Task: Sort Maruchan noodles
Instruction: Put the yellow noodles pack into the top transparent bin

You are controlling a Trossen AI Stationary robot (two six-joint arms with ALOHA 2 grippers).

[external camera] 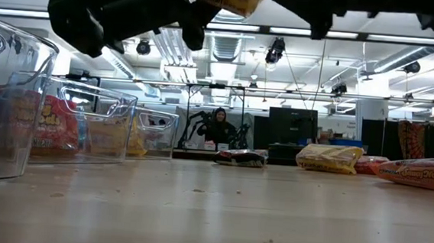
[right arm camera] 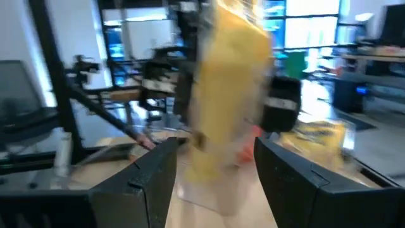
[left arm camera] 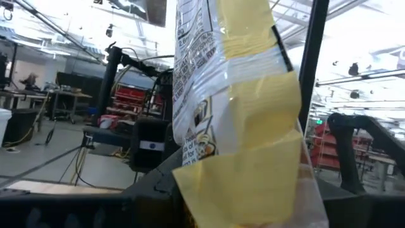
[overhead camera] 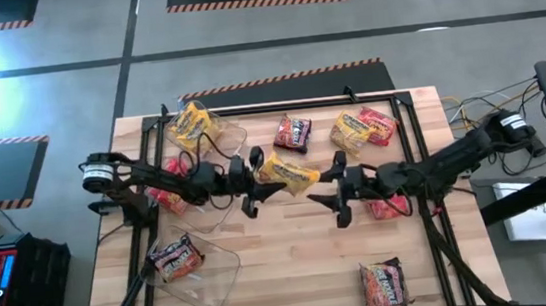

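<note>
We are seeing the left gripper (overhead camera: 252,182) holding a crinkly yellow packet (overhead camera: 288,174) aloft over mid-counter, fingers clamped on its glossy film; the right gripper (overhead camera: 337,189) is waiting just beside it, blunt dark fingers (right arm camera: 152,180) spread apart. Around them, loose packets are lying on the pale wooden counter (overhead camera: 294,261): a dark one (overhead camera: 293,132), a yellow-red pair (overhead camera: 363,128), an orange one (overhead camera: 383,285). Clear rigid bins (overhead camera: 196,268) are standing along the left, packets inside.

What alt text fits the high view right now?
Overhead view: the left gripper holds a yellow noodle packet above mid-table, facing the open right gripper. Other packets lie scattered, some inside clear bins on the left.
</note>
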